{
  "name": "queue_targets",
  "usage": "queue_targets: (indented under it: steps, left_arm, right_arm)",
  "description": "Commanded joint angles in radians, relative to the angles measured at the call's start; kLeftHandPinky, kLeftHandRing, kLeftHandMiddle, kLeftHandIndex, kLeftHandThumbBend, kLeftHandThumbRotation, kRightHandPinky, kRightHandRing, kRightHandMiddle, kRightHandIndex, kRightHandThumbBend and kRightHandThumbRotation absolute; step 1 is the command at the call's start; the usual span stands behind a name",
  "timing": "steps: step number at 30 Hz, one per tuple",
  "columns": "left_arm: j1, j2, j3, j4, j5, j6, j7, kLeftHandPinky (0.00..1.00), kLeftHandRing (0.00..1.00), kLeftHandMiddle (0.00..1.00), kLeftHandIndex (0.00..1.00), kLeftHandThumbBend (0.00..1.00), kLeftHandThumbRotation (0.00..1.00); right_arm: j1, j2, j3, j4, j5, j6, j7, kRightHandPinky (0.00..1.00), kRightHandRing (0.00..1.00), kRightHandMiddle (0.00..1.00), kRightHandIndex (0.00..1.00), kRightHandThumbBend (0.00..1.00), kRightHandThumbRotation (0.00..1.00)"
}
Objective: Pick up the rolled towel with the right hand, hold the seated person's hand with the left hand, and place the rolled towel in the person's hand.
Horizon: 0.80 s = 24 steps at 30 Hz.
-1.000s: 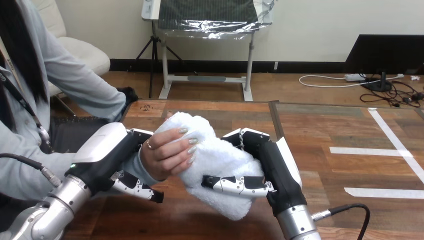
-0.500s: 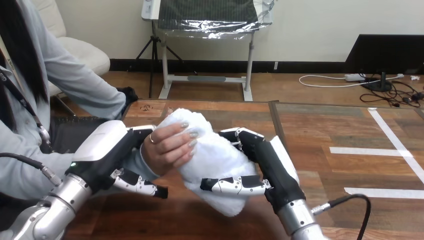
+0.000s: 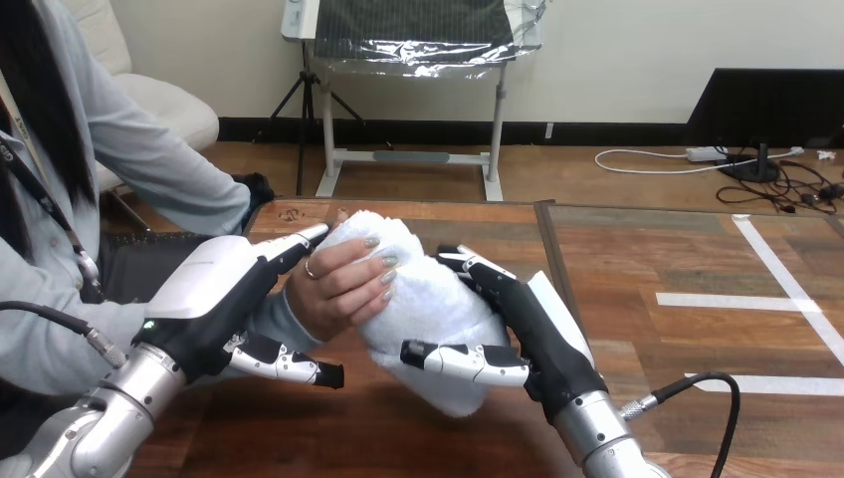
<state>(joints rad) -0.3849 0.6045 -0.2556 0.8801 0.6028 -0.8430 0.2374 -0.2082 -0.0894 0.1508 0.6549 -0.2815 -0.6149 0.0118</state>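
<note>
wood plank counter [image 3: 677, 339], right robot hand [image 3: 547, 339] wrapped round rolled towel [image 3: 428, 299], left robot hand [image 3: 214, 299] open beside person's hand [image 3: 338, 289], whose fingers grip the towel too

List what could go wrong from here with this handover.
The person's hand grips only the upper end of the white rolled terry towel; if the right hand lets go now, the lower end may sag or drop to the wooden table. The right hand's fingers lie near the person's fingertips, so pushing in might pinch them.
</note>
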Motion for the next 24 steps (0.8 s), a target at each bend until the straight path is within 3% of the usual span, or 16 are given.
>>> queue_targets:
  steps: [1,8,18,24]
  left_arm:
    - [-0.005,0.013,0.009,-0.063,0.015,0.013,0.036,0.94,0.98,0.99,1.00,1.00,0.43]
    - [0.011,0.014,0.017,-0.082,0.015,0.009,0.060,0.97,1.00,1.00,1.00,1.00,0.50]
    - [0.049,0.011,0.040,-0.148,-0.005,0.008,0.088,0.99,1.00,1.00,1.00,1.00,0.58]
    - [0.083,0.004,0.063,-0.217,0.013,-0.004,0.160,1.00,1.00,1.00,1.00,1.00,0.60]
  right_arm:
    - [-0.031,-0.012,0.000,-0.066,-0.009,0.004,-0.019,1.00,1.00,1.00,1.00,1.00,0.75]
    - [-0.029,-0.019,-0.005,-0.085,-0.035,0.011,-0.049,1.00,1.00,1.00,1.00,1.00,0.78]
    - [-0.027,-0.026,-0.017,-0.109,-0.032,0.011,-0.060,1.00,1.00,1.00,1.00,1.00,0.79]
    - [-0.030,-0.039,-0.022,-0.116,-0.048,-0.013,-0.093,1.00,1.00,1.00,1.00,1.00,0.81]
